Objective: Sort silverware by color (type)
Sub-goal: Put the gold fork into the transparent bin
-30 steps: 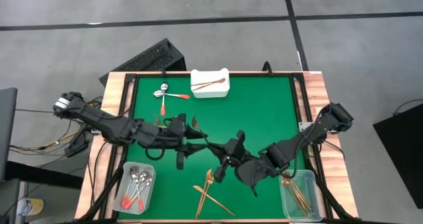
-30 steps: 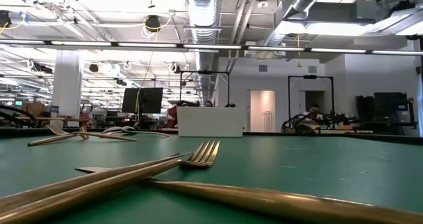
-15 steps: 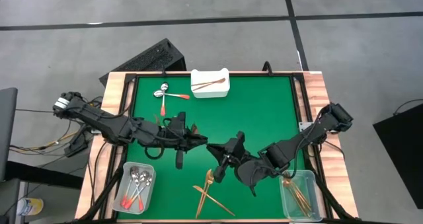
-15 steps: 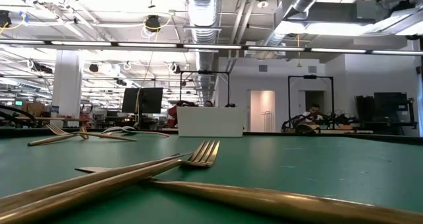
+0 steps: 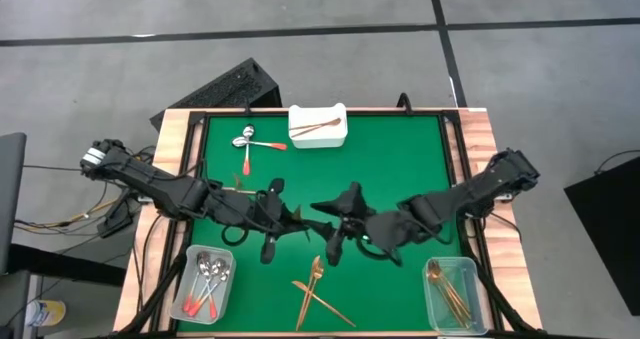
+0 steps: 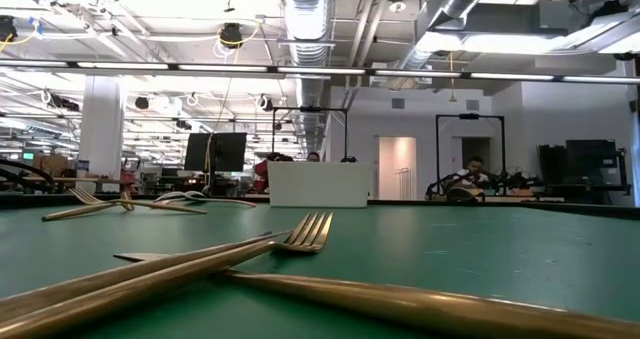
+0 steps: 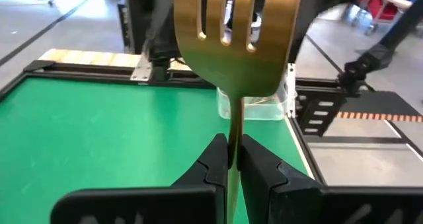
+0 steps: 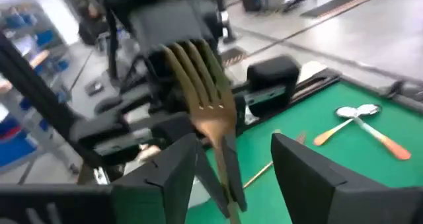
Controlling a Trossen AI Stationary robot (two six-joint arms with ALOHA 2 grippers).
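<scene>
A gold-brown fork (image 7: 231,39) hangs above the middle of the green table (image 5: 400,159), between my two grippers. My left gripper (image 7: 232,159) is shut on it and shows in the high view (image 5: 296,219) left of centre. My right gripper (image 8: 231,178) faces it from the right, open. Its fingers stand on either side of the fork (image 8: 201,92) with a gap on each side. In the high view the right gripper (image 5: 336,215) is just right of the left one. My left gripper pinches the fork's neck (image 7: 233,128), just below the tined head, between its two fingers. The fingers come about level from the table's left and lie across the upright fork. The head sticks up above the fingers, tines pointing up. The fork is lifted clear of the table.
A white tray (image 5: 318,137) with a copper piece stands at the far edge, with two red-handled spoons (image 5: 248,145) to its left. A bin of spoons (image 5: 207,284) is near left and a bin of gold pieces (image 5: 452,294) near right. Gold forks and a knife (image 5: 318,289) lie crossed at the near edge.
My left gripper has shut on the fork and tipped slightly. My right gripper has opened and let go of the fork. It has risen and drawn toward the far edge, and its arm has swung off the near right bin.
</scene>
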